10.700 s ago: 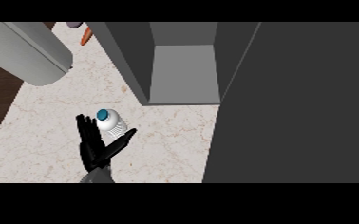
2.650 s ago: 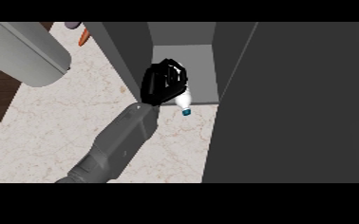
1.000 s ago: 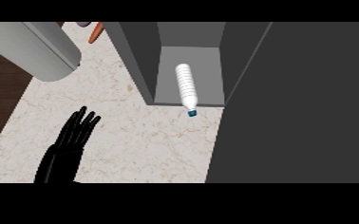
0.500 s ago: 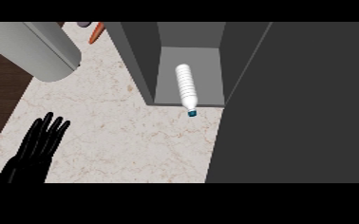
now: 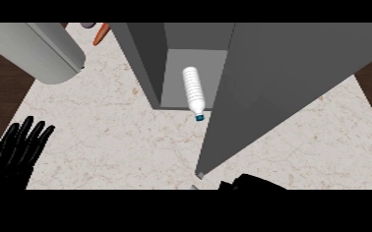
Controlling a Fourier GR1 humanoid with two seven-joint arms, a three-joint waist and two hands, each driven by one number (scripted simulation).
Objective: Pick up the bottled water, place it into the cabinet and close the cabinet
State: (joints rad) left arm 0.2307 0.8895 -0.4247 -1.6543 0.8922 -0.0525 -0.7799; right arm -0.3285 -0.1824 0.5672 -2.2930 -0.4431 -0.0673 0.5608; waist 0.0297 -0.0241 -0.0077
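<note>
The bottled water [image 5: 193, 94], white with a teal cap [image 5: 200, 118], lies on its side on the floor of the grey cabinet [image 5: 145, 59], cap end poking just past the front edge. The cabinet door [image 5: 283, 88] stands open, a wide grey panel running down to the right of the bottle. My left hand [image 5: 20, 150] is at the lower left over the counter, open with fingers straight, far from the bottle and holding nothing. Part of my right hand [image 5: 254, 183] shows as a black shape at the bottom edge, just below the door's lower corner.
A large grey cylinder [image 5: 44, 49] lies at the upper left of the marble counter [image 5: 123, 137]. An orange object [image 5: 100, 34] sits behind it beside the cabinet. The counter's left edge meets dark wood near my left hand.
My left hand let go of the bottle inside the cabinet and drew back to the lower left. My right hand has just come into view at the bottom, below the door.
</note>
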